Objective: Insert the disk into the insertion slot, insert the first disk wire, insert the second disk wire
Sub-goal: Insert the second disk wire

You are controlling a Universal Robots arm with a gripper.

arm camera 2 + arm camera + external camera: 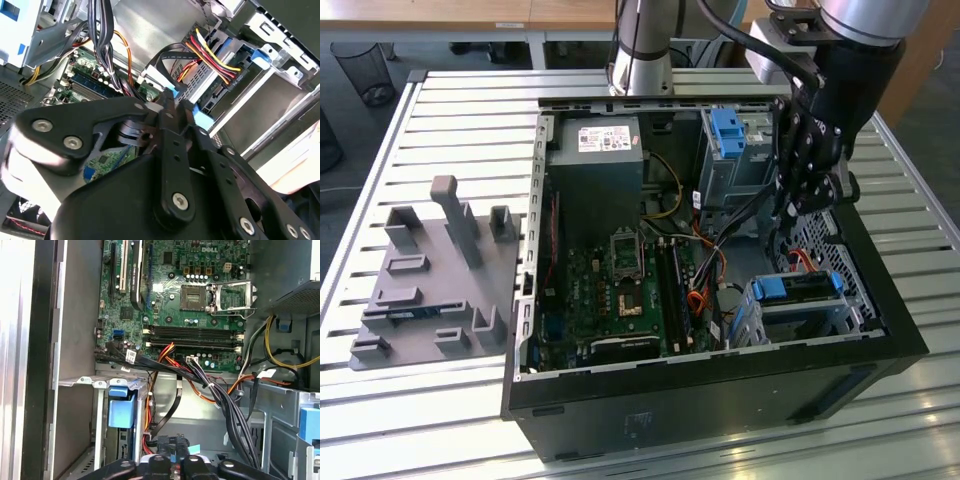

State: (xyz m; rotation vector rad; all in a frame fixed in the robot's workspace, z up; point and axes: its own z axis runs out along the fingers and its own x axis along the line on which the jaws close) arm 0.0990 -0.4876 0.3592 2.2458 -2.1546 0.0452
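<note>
- Gripper [790, 208] hangs inside the open computer case [720, 400], fingers [170, 131] pinched on a blue-tipped disk wire [170, 92].
- Disk [798, 287] (blue caddy showing) sits in the insertion slot [747, 322], at the case's corner toward the exterior view's right, near the gripper.

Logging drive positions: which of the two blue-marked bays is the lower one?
The insertion slot at the exterior view's lower right, holding the disk in its blue caddy; the taller bay farther back carries only a small blue tab.
</note>
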